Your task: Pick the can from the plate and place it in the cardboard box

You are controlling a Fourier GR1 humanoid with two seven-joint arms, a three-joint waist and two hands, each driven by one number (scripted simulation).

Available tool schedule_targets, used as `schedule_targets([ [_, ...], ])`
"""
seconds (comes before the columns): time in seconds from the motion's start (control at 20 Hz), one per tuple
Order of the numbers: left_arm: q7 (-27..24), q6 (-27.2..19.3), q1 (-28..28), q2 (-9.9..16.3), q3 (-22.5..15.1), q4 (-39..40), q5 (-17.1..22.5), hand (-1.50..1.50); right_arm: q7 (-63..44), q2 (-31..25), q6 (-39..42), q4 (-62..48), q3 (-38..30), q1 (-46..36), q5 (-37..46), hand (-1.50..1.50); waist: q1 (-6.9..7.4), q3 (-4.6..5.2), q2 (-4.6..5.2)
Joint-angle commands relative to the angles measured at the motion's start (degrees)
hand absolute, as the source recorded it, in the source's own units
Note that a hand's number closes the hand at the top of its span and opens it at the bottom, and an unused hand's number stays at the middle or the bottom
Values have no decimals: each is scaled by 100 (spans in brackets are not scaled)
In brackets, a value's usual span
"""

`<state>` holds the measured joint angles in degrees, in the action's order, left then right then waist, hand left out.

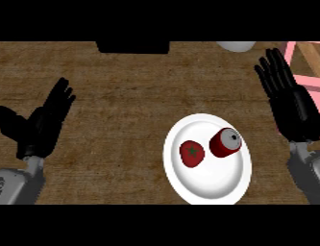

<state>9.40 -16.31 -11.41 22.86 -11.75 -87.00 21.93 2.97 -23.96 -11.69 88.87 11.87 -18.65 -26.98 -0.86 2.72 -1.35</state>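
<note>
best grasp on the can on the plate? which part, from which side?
Grip the can across its red side wall. It stands upright on the white plate, grey end up. Probably come from the right with the right robot hand, since the tomato crowds its left.

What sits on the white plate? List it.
On the white plate are a red can, upright with its grey end showing, and a red tomato. What is under them is hidden.
</note>
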Motion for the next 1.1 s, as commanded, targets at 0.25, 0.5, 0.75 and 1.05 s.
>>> schedule_targets([
  [0.25,-980,783,-229,1077,-334,-466,-1124,0,-447,-1850,106,1240,-1206,-548,343,-150,-212,-262,-29],
  [0.5,-1389,1041,75,852,-577,-405,-1254,0,148,-2583,605,1091,-1043,834,1352,-150,-41,-275,110],
  [0.75,-1389,1094,-233,708,-551,-113,-1342,0,1134,-2916,749,1375,-816,1227,2475,-150,-30,-273,133],
  [1.05,-1460,1243,-195,744,-339,-132,-1303,0,10,-3789,1425,2239,-638,1284,2924,-150,10,-261,108],
])
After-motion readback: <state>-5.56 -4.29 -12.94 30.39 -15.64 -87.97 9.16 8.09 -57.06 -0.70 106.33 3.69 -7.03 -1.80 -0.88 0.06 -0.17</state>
